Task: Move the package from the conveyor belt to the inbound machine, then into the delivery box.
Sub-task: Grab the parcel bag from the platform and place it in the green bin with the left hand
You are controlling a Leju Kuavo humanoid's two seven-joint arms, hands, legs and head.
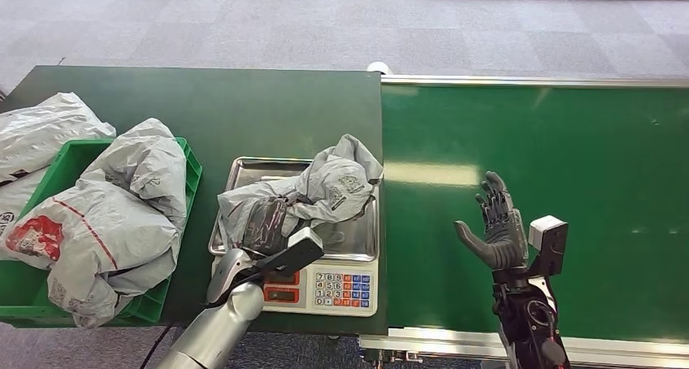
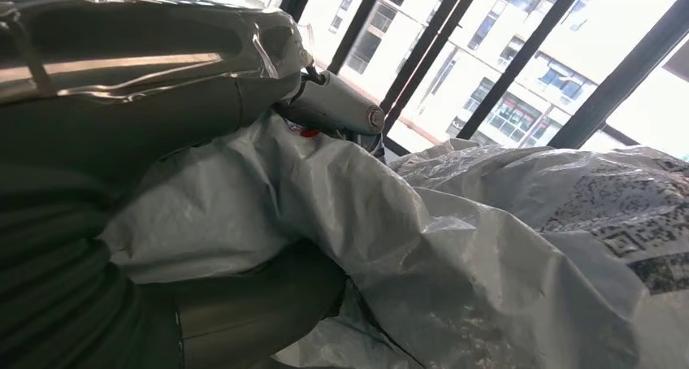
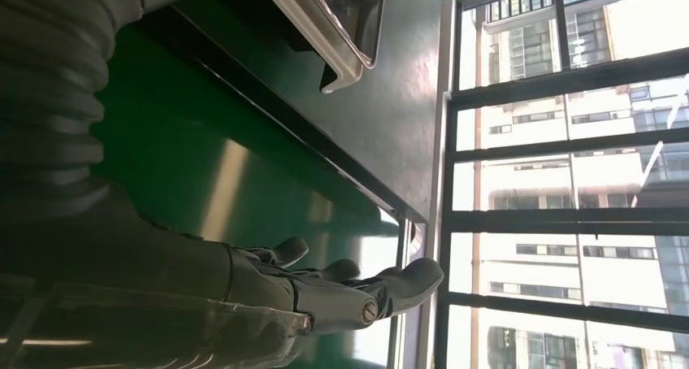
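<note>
package [image 1: 325, 192]: grey crumpled plastic mailer, lying on the steel tray of the scale, printed label facing up; spills slightly past the tray's right rim toward the belt
left hand [image 1: 264, 225]: dark fingers wrapped into the package's near left end, gripping the plastic; wrist view [image 2: 244, 304] pressed up against wrinkled grey film, thumb under a fold
right hand [image 1: 497, 227]: raised above the belt, palm turned toward the scale, fingers spread and straight, holding nothing; same spread fingers seen in the wrist view [image 3: 341, 292]
inbound machine [image 1: 333, 290]: white scale with a steel tray [image 1: 357, 240] on top and a keypad of white, blue and orange keys on the near face; standing at the table's near edge, just beside the belt
conveyor belt [image 1: 569, 166]: glossy green, on the right, bright patches of window light on it; metal rails along far and near edges
table [image 1: 244, 113]: dark green matte top, on the left, butting against the belt
delivery box [image 1: 192, 167]: green plastic crate at the table's left, heaped with grey mailers [image 1: 122, 214], one bearing a red print; another mailer lying outside it at the far left
floor [image 1: 325, 23]: grey carpet tiles beyond the table and belt
room: tall windows with dark frames [image 3: 561, 149] seen in both wrist views, pale buildings outside in daylight
</note>
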